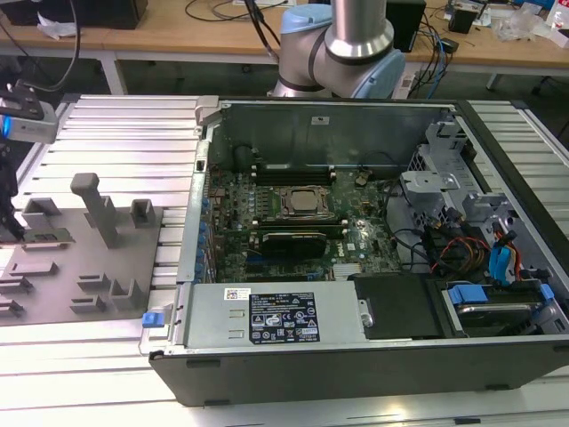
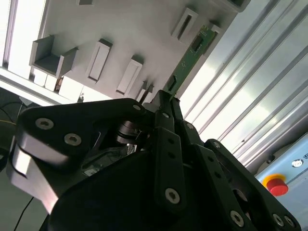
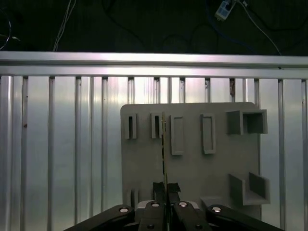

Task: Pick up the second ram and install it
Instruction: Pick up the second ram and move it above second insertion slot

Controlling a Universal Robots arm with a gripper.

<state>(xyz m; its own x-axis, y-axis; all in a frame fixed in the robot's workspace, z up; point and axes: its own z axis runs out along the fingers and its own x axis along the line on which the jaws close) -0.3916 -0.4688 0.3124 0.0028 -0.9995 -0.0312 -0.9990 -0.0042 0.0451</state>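
The second ram [image 2: 190, 57] is a thin green stick with small dark chips, and my gripper [image 2: 166, 99] is shut on one end of it. In the first wrist view the second ram [image 3: 164, 144] appears edge-on, rising from the gripper [image 3: 166, 188] over the grey holder plate [image 3: 192, 159] with its slots. In the exterior view the gripper [image 1: 13, 229] hangs at the far left above that holder plate [image 1: 84, 267], well away from the open computer case [image 1: 356, 356]. The motherboard [image 1: 356, 240] with its CPU socket [image 1: 299, 203] lies inside the case.
The holder plate carries raised grey posts and brackets [image 1: 93, 206]. The ribbed metal table [image 1: 133, 133] runs under everything. Inside the case are cables and blue drive caddies [image 1: 498, 267]. A robot arm base [image 1: 342, 44] stands behind the case. A red stop button [image 2: 274, 184] lies near the table edge.
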